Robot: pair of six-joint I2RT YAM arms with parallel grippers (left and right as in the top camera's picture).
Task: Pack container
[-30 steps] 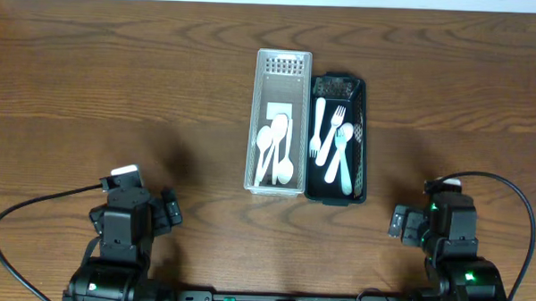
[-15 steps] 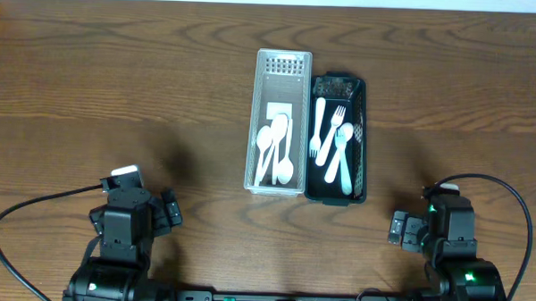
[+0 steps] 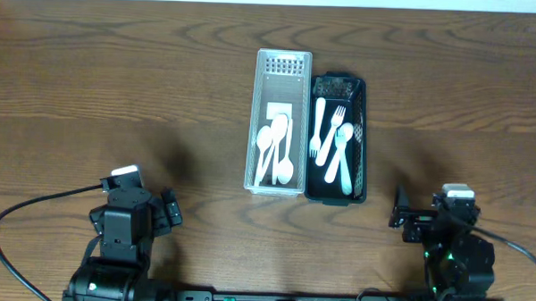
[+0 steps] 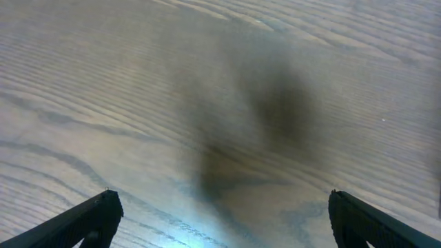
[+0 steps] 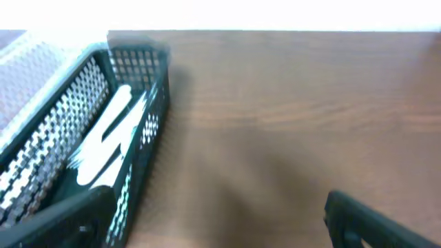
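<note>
Right tool (image 3: 398,217) is sitting about level with left tool (image 3: 169,210) overhead. Black basket (image 3: 363,176) is lying ahead and left of it on the counter (image 3: 91,91), long axis running away from the robot, forks (image 3: 320,125) inside pointing tines both ways, white basket (image 3: 283,62) just beside. Left wrist is showing fingers spread, released, over wood. Right wrist is showing fingers spread too, nothing held, black basket ahead-left.

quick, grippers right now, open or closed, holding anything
Left gripper: open, holding nothing.
Right gripper: open, holding nothing.
</note>
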